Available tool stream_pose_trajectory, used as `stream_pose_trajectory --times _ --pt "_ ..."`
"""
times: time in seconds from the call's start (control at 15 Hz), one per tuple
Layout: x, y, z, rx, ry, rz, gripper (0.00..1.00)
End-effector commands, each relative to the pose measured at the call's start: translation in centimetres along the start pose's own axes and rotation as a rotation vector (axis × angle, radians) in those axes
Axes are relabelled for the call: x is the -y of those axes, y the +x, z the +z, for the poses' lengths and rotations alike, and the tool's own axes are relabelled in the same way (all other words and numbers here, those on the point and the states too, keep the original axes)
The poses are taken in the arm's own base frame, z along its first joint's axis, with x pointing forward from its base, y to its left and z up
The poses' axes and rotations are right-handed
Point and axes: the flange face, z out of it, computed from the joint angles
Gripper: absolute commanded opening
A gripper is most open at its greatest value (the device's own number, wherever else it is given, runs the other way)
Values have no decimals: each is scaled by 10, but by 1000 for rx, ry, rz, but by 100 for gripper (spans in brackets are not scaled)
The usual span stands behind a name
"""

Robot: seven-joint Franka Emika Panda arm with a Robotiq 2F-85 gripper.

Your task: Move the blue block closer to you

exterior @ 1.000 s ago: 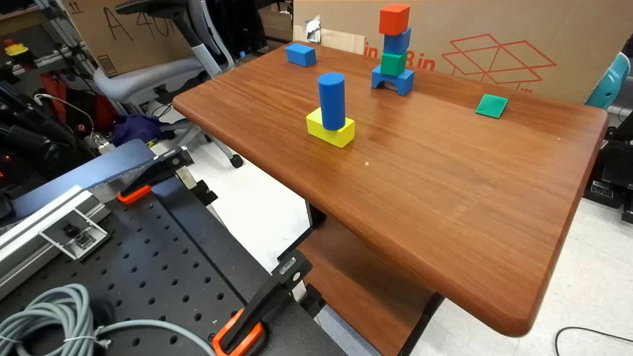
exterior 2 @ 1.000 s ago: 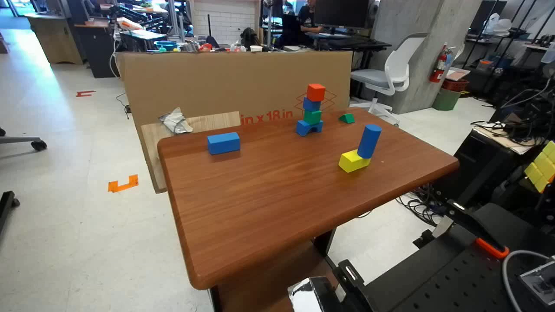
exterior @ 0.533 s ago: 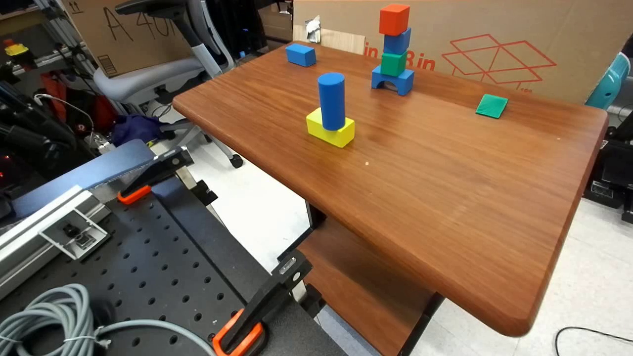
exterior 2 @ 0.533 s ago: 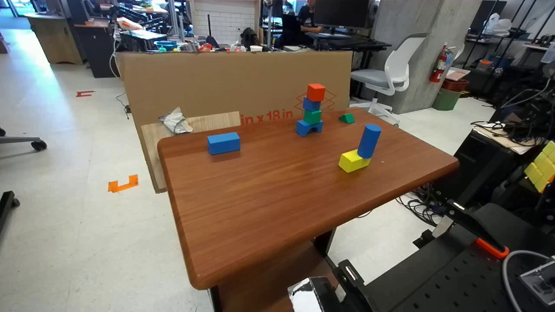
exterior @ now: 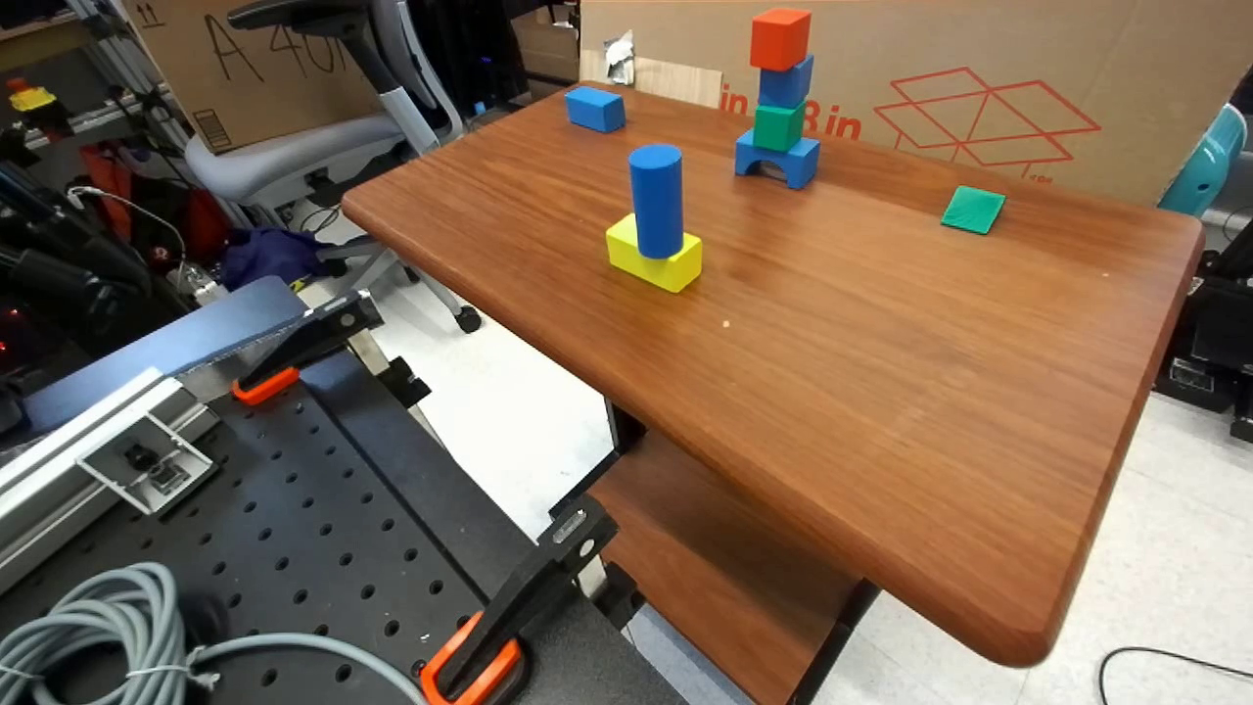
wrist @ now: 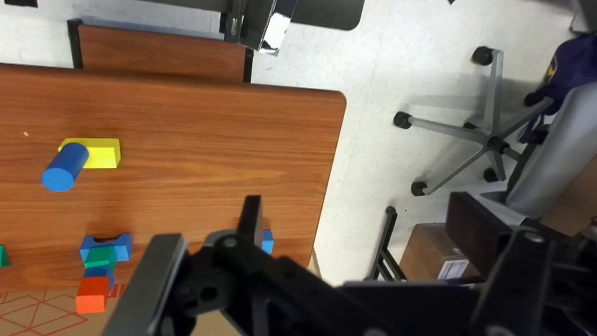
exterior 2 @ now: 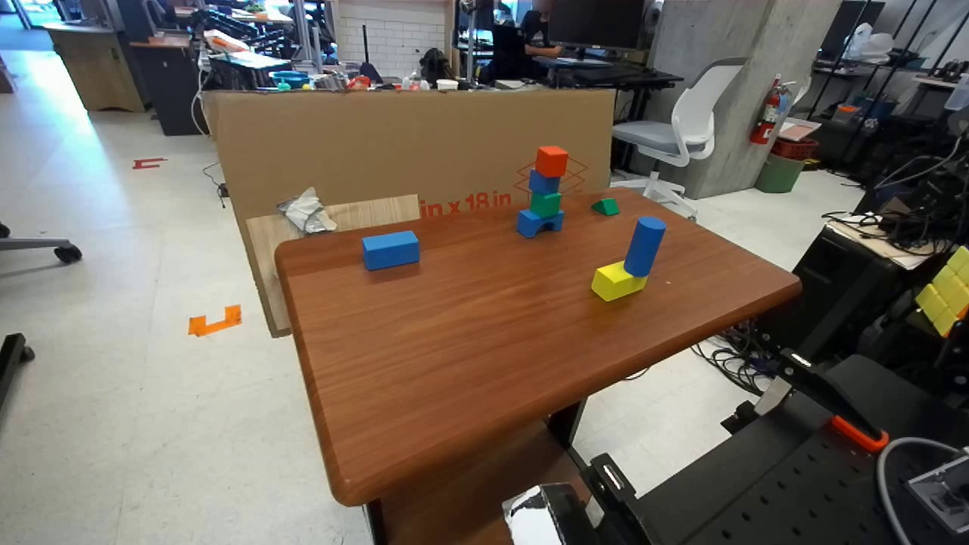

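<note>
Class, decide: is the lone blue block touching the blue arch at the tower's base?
Apart. In an exterior view, brown tabletop shows plainly between the blue block and the blue arch.

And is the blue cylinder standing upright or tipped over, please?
Upright: both exterior views show the blue cylinder standing on end atop the yellow block.

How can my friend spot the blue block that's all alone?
Find the brown table in front of the big cardboard. In an exterior view, look near the table's back left corner for the blue block. It lies alone, unlike the blue cylinder on the yellow block or the blue pieces in the tower.
</note>
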Motion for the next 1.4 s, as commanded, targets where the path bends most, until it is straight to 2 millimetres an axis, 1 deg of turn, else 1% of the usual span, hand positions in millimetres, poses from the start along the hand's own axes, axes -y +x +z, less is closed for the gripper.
stream_pose_trajectory --times 0.0,0.2,0.33,0.6,0.87,1.0,1.2,1.33 --pt "0 16 63 -35 -63 -14 100" --pt "-4 27 113 -16 -86 -37 100" --pt "-12 38 140 3 -103 -21 100" --pt "-30 65 183 35 -150 30 100" --pt "-42 98 216 59 -201 81 100" --pt "-46 115 230 67 -245 103 100" --pt "-51 141 246 72 -289 137 100" --pt "-55 157 253 75 -293 165 100"
